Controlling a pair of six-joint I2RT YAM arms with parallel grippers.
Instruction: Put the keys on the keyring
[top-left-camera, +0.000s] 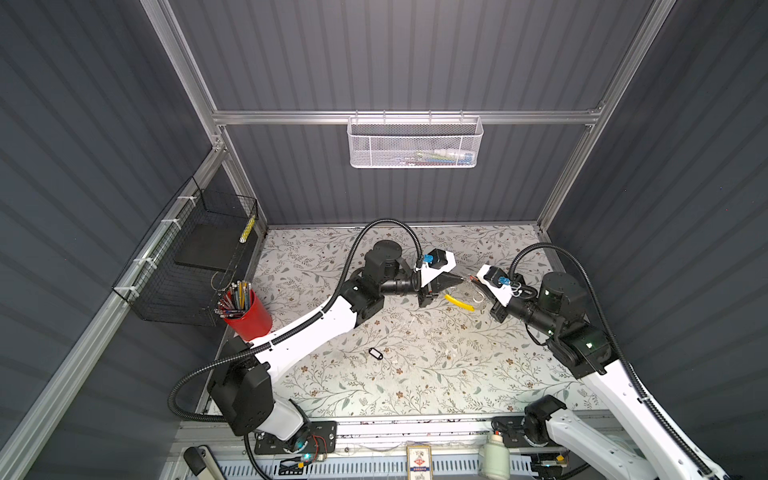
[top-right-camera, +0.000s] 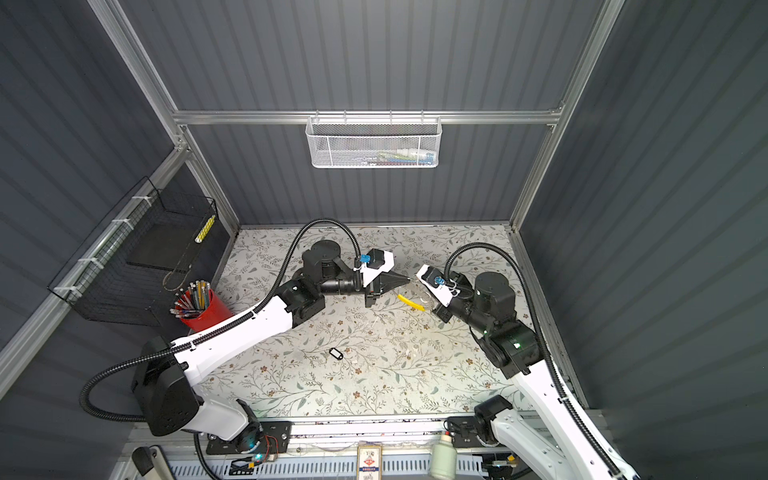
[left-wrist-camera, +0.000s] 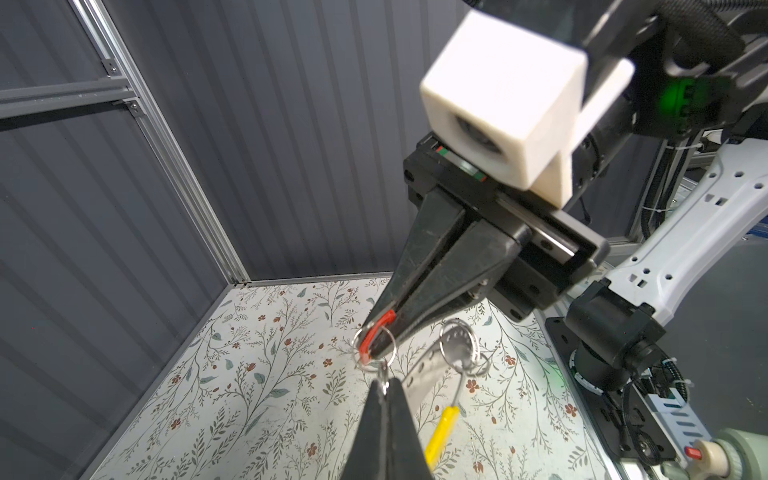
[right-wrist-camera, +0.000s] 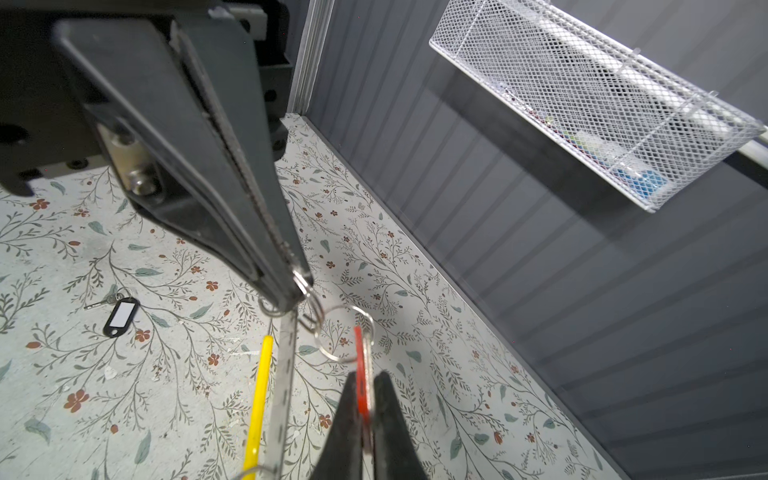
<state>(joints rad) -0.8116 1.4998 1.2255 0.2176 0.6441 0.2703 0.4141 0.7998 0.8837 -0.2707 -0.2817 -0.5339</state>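
Left hand (right-wrist-camera: 291, 291) pinches keyring (right-wrist-camera: 259, 395), right hand (right-wrist-camera: 368, 380) pinches red key (right-wrist-camera: 358, 349) just beside it; I must thread slowly, squarely.

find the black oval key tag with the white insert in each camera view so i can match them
In a top view: the black oval key tag with the white insert lies on the floral tabletop, mid-table, alone.
In a top view: same spot, slightly left of middle.
Left wrist view: not in it.
Right wrist view: flat on the tabletop, lying alone.
Shared landmark: the keyring's bright yellow segment, in all four views.
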